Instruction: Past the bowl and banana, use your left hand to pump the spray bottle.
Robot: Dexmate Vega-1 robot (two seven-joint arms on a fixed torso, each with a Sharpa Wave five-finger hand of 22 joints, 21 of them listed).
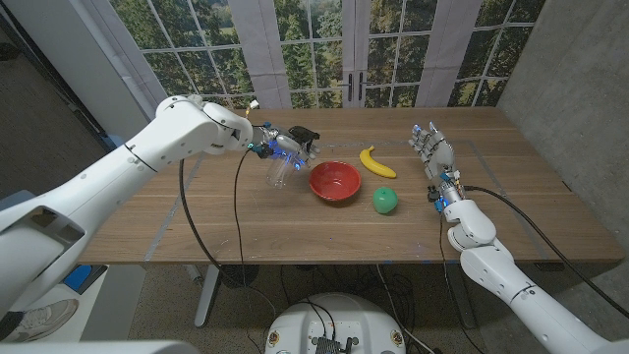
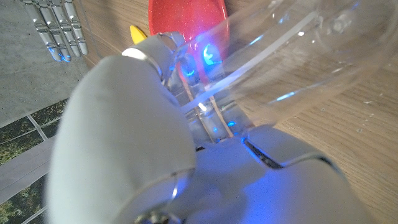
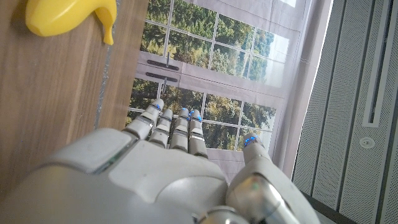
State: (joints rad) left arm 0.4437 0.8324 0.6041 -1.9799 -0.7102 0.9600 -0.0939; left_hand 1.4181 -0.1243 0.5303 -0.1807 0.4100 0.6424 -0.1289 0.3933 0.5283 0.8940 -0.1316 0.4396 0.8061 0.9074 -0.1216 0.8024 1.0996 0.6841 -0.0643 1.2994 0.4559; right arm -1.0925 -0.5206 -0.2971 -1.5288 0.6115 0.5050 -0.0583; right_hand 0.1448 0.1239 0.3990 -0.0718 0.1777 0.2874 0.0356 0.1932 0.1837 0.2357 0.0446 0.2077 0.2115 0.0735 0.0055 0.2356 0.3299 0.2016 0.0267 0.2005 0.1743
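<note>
Three views, and you start with the head view: your left hand (image 1: 285, 144) is at the top of the clear spray bottle (image 1: 280, 174), which is held tilted just beside the red bowl (image 1: 334, 181), with the banana (image 1: 375, 162) and a green ball (image 1: 384, 200) further toward your right side. Your right hand (image 1: 432, 152) stands at the far right with its fingers straight and apart, holding nothing. From the left wrist view, the bottle's transparent body (image 2: 311, 56) sits right against the hand, the dip tube visible inside, so you appear to be gripping it at the neck, though the fingers themselves are hidden behind the back of the hand. From the right wrist view, the fingers (image 3: 174, 130) reach out spread toward the windows, the banana (image 3: 68, 15) lying on the wood. Judge the bottle as light, smooth plastic that could tip or slide; keep hold at the neck under the pump head and squeeze gently.
</note>
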